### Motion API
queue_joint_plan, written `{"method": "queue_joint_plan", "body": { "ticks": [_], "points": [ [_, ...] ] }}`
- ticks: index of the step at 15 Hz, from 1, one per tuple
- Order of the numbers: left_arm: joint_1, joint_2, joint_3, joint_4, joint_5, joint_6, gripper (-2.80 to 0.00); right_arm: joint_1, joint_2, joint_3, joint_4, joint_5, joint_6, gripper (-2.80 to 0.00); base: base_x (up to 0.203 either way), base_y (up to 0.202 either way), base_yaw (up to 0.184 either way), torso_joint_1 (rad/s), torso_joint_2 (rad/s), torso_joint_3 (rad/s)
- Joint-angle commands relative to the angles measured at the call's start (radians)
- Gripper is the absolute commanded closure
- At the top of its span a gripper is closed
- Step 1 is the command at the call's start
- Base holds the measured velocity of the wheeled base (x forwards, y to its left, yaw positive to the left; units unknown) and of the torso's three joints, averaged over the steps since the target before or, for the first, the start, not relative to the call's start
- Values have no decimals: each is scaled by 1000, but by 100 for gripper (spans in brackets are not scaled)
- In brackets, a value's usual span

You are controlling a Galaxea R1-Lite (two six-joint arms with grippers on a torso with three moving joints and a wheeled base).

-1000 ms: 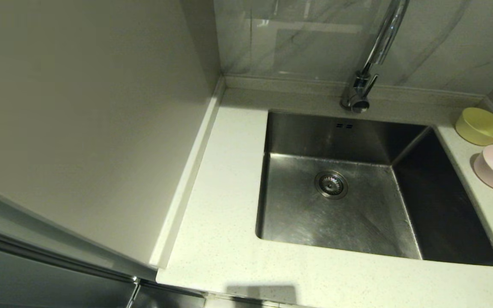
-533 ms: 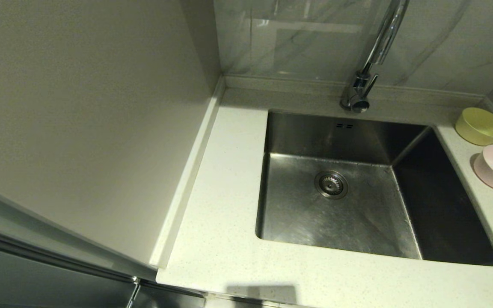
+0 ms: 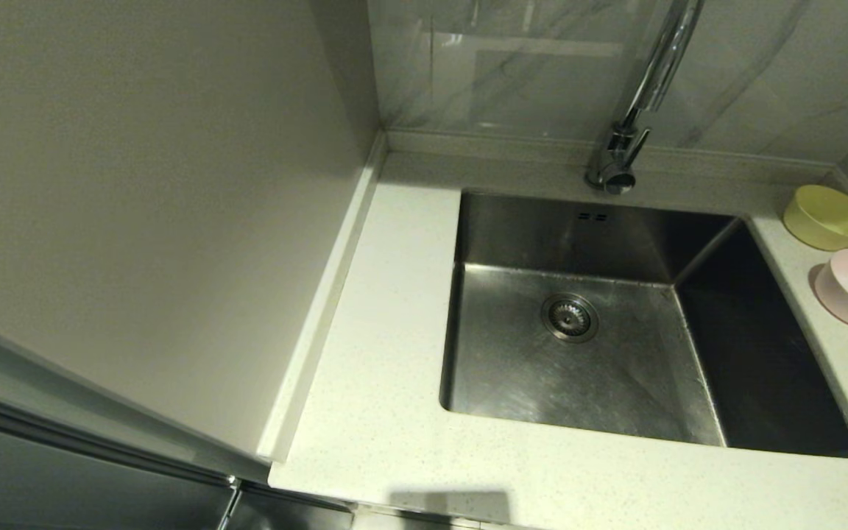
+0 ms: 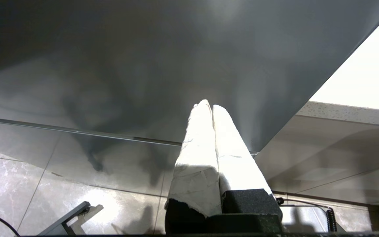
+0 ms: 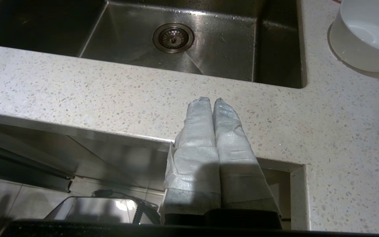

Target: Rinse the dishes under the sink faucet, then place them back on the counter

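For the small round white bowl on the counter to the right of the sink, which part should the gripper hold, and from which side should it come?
Probably the rim of the small round white plastic-looking bowl, coming from above. It stands upright and open on the white speckled counter, so one finger can go inside the thin wall and one outside. The right gripper, shut and empty by the counter's front edge, must open first.
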Motion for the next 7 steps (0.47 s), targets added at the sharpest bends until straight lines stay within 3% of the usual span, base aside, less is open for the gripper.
{"method": "queue_joint_plan", "body": {
  "ticks": [1,7],
  "points": [
    [0,-2,0,-1,0,-1,0,1,2,0,0,1,0,0,0,0,0,0,0,0],
    [0,-2,0,-1,0,-1,0,2,2,0,0,1,0,0,0,0,0,0,0,0]
  ]
}}
